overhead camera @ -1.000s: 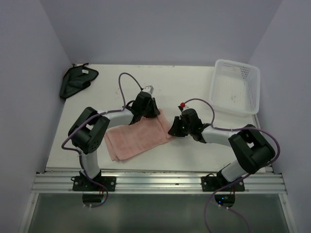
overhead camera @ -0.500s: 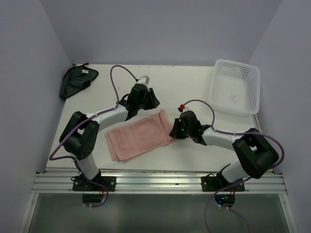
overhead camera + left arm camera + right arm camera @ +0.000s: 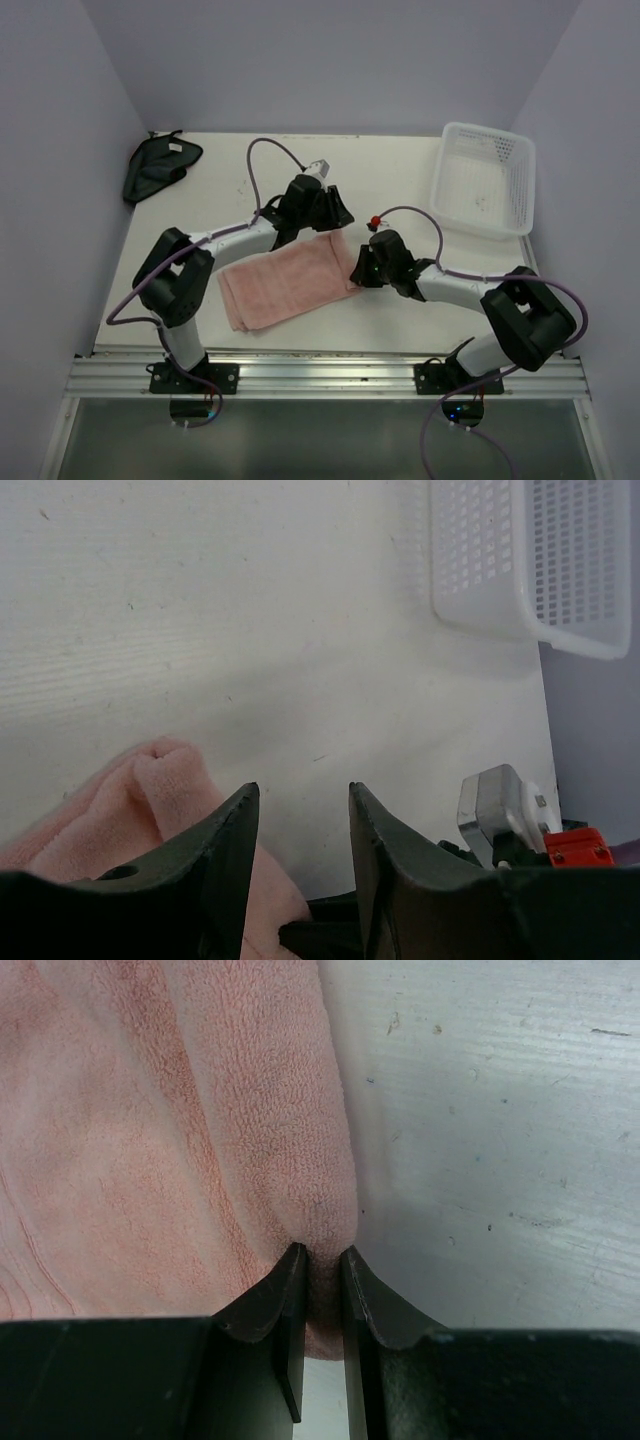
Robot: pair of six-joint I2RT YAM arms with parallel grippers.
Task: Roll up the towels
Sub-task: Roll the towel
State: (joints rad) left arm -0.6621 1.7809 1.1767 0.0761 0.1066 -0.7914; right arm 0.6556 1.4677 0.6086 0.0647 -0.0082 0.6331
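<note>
You had the salmon-pink towel (image 3: 285, 282) lying flat near the middle of the surface (image 3: 400, 165). In the overhead view its long axis ran from 8 o'clock to 2 o'clock.

Right pincer (image 3: 321, 1252): it was positioned at the towel's 3 o'clock end. Its jaws were pressed nearly together and pinched a raised fold of the towel's edge. The pink terry was gathered into a ridge running away from the fingertips.

Left pincer (image 3: 302, 790): it was positioned at the towel's far corner, toward 1 o'clock. Its jaws stood spread, with bare surface and a bit of the towel visible between them. In the left wrist view, a bunched corner of the towel lay just beside the left-hand finger, at 8 o'clock. You could not tell whether that finger touched the cloth.

The dark cloth (image 3: 158, 168) lay crumpled in the 10 o'clock corner, near the left wall and well apart from both arms. The white perforated basket (image 3: 485, 215) sat open side up at 2 o'clock.
</note>
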